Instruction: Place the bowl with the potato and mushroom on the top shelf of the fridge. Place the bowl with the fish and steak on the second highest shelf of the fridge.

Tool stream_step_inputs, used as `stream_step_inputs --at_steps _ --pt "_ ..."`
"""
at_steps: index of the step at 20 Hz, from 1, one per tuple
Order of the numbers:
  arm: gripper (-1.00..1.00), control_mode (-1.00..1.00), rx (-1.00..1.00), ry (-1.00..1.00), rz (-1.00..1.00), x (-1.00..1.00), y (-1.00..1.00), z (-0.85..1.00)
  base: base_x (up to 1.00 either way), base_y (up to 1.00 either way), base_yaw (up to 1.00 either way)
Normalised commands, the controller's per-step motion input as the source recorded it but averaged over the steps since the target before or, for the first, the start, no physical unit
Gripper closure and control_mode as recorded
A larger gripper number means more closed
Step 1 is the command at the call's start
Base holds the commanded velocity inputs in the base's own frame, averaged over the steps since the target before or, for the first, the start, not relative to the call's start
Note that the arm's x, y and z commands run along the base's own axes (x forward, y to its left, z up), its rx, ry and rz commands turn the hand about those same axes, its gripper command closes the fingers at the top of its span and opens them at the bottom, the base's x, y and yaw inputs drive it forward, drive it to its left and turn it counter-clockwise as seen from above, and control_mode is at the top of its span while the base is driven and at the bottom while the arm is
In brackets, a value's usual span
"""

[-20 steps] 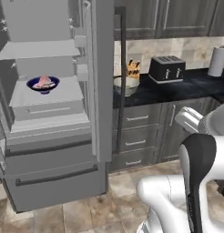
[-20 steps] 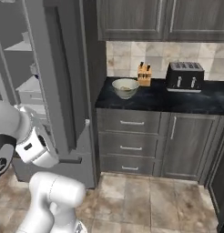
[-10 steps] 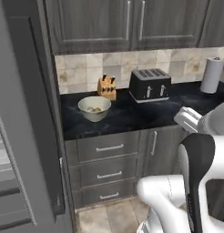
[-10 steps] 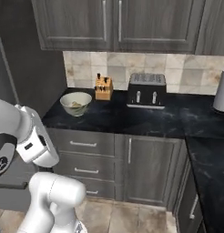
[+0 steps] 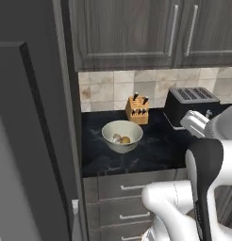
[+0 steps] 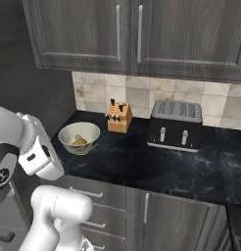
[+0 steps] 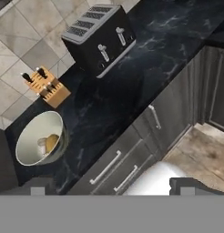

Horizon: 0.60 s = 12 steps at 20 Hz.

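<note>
So the round pale cream bowl (image 5: 122,136) sits on the black marbled surface (image 5: 155,150), just in front of the wooden knife block (image 5: 137,109) and left of the black four-slot toaster (image 6: 175,125). Inside it you can see a small tan-brown oval potato (image 5: 126,140) and a little white mushroom (image 5: 117,138) side by side. Next to it on the left is the tall grey fridge (image 5: 28,141). Jaws are spread wide apart, holding nothing, up above the dark drawer fronts (image 7: 132,150).

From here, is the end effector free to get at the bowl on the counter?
Probably yes. The bowl sits open-topped on the counter, apart from the knife block, and the end effector is open and empty.
</note>
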Motion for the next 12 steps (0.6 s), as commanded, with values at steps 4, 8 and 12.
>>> stream_step_inputs --at_steps 4,8,12 --pt "-1.00 1.00 0.00 0.00 0.00 0.00 0.00 0.00 0.89 0.08 0.05" --pt "-1.00 1.00 0.00 0.00 0.00 0.00 0.00 0.00 0.62 0.29 0.02" --pt "-1.00 -1.00 0.00 0.11 0.06 0.21 0.08 -0.28 0.28 0.05 0.04"
